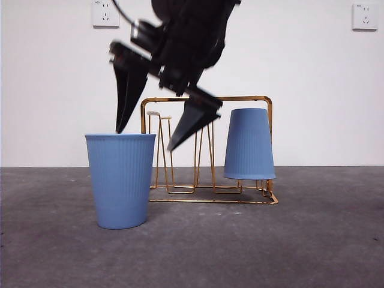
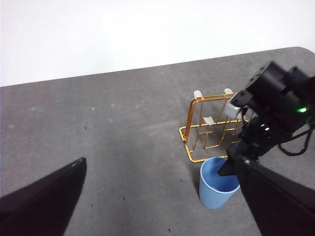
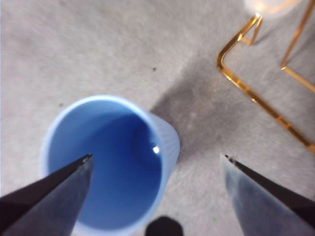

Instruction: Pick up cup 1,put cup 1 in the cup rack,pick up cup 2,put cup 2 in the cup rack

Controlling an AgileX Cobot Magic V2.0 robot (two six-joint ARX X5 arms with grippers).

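An upright blue ribbed cup (image 1: 121,180) (image 2: 218,184) (image 3: 108,162) stands on the grey table, in front of and left of the gold wire cup rack (image 1: 207,99) (image 2: 197,123) (image 3: 256,98). A second blue cup (image 1: 249,144) sits upside down on the rack's right prongs. My right gripper (image 1: 144,140) (image 3: 157,157) hangs open just above the upright cup. One jaw is over the cup's mouth, the other outside its rim on the rack side, and neither touches the cup. My left gripper (image 2: 162,162) is open and empty, high and well away from the rack.
The rack's left prongs (image 1: 161,114) with white tips are bare. Two wall sockets (image 1: 105,13) (image 1: 365,16) sit on the white wall behind. Grey tabletop (image 1: 312,240) stretches around the cup and rack.
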